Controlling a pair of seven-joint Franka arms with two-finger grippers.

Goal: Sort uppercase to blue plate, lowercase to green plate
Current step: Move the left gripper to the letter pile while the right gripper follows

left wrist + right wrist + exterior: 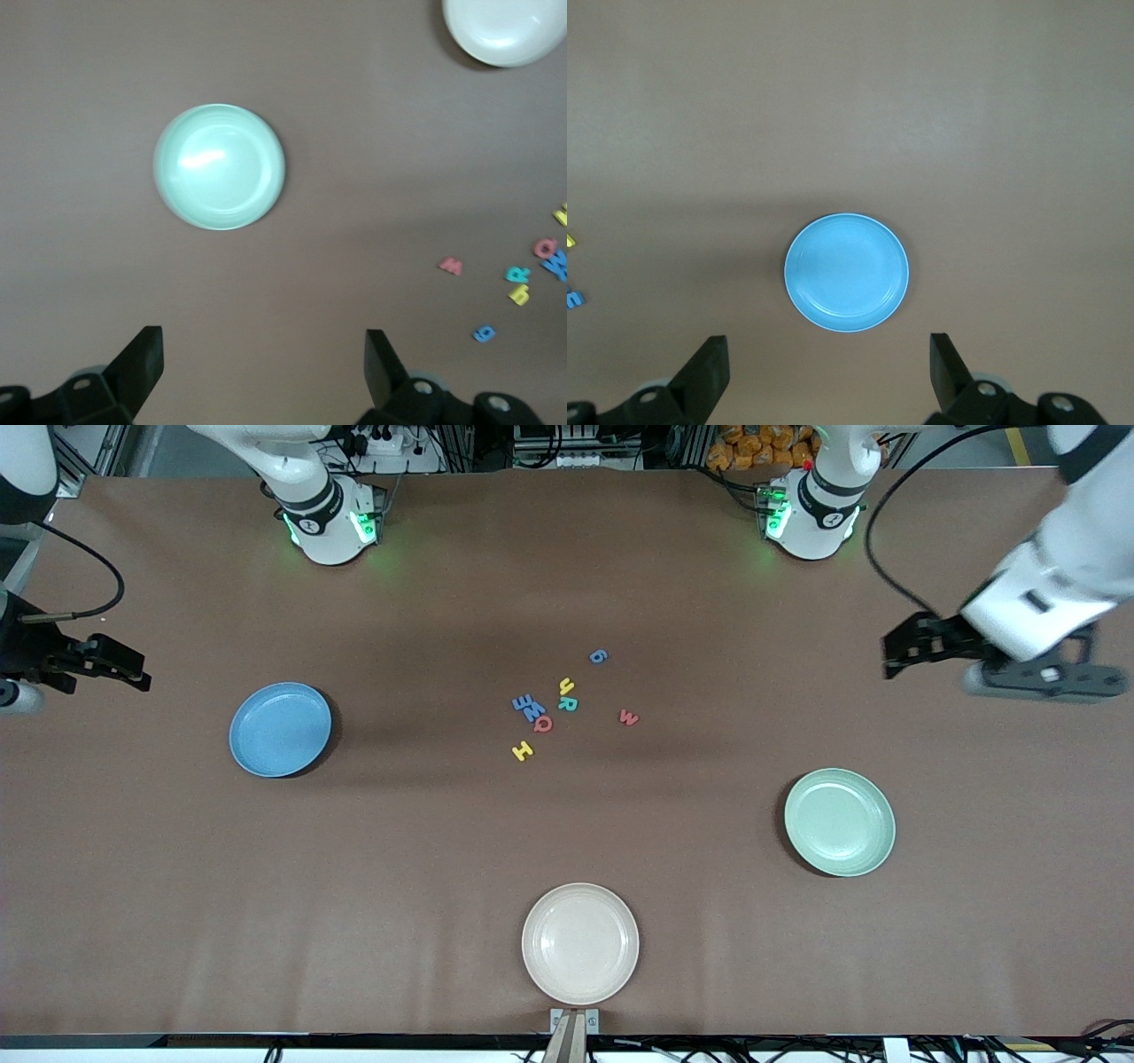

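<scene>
The left gripper [890, 657] hangs wide open and empty over bare table at the left arm's end; the right gripper [133, 673] waits likewise, open and empty, at the right arm's end. Nothing is sorted yet: the round sky-blue plastic plate [280, 729] and the round mint-green plastic plate [839, 821] both lie bare. All the small foam letters [556, 707] sit loosely clustered mid-table between the plates, the red w [628, 717] a little apart; two blue ones appear to overlap. The round cream plate [580, 943], nearest the camera, is bare too.
</scene>
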